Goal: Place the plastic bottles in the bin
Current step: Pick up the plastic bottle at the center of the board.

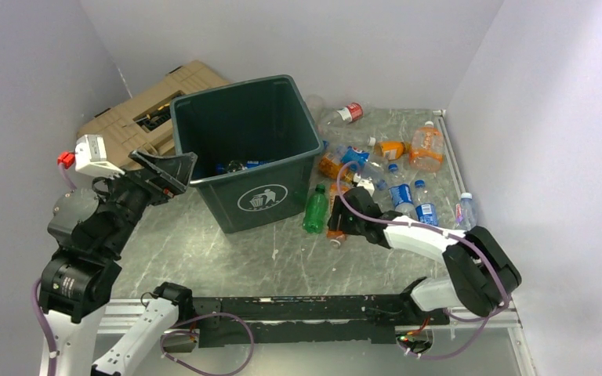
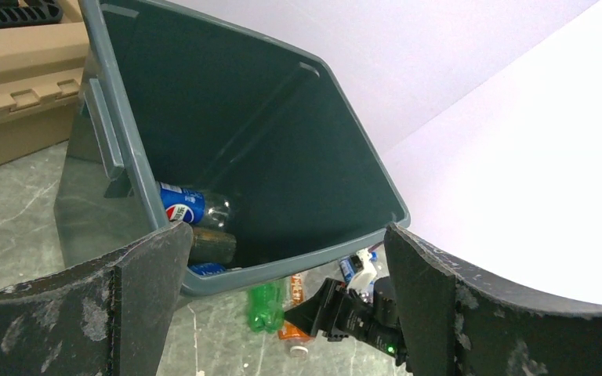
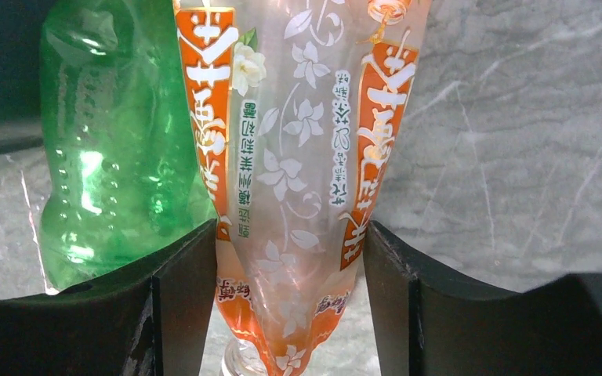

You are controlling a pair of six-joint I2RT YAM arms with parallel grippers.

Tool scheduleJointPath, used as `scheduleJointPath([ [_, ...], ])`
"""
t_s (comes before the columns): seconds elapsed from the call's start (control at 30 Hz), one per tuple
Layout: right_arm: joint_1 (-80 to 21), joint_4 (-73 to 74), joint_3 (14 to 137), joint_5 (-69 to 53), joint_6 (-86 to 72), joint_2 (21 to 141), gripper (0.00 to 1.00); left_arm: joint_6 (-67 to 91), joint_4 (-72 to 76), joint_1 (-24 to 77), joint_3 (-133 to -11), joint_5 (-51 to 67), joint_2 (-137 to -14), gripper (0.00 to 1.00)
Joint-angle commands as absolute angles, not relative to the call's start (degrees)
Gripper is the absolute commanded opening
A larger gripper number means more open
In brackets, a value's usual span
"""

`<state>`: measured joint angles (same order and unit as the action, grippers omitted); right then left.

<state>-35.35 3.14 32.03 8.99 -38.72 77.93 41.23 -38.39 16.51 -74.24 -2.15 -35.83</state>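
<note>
so the orange-labelled clear bottle [image 3: 298, 157] was clamped in the right jaws on the worktop [image 3: 517, 117], just beside a green bottle [image 3: 102, 141] near the bin [image 1: 282, 210], while the left jaws were held apart at its rim

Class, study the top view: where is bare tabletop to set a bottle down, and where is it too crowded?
Bare: the marble tabletop between the front of the green bin and the arms' base rail. Crowded: from the bin's right side to the right wall, plastic bottles lie scattered, where the right gripper clamps an orange-labelled bottle.
</note>
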Motion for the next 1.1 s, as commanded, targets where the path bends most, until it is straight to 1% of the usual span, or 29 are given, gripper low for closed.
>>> scheduleJointPath([
  [0.0,-35.67,6.82,31.36,10.94,-37.9,73.17,0.59,41.01,-37.03,16.35,-74.32,-1.74,-34.85,0.98],
  [0.4,-36.3,18.17,35.98,12.85,-35.7,59.12,0.53,40.54,-36.71,16.35,-75.26,-1.89,-33.57,0.98],
  [0.73,-36.53,25.37,39.5,14.5,-34.48,50.07,0.51,41.95,-35.39,16.35,-74.29,-0.71,-33.57,0.97],
  [1.07,-36.47,28.79,45.68,13.64,-32.89,45.99,0.5,42.02,-33.55,16.35,-74.45,-0.53,-33.12,0.97],
])
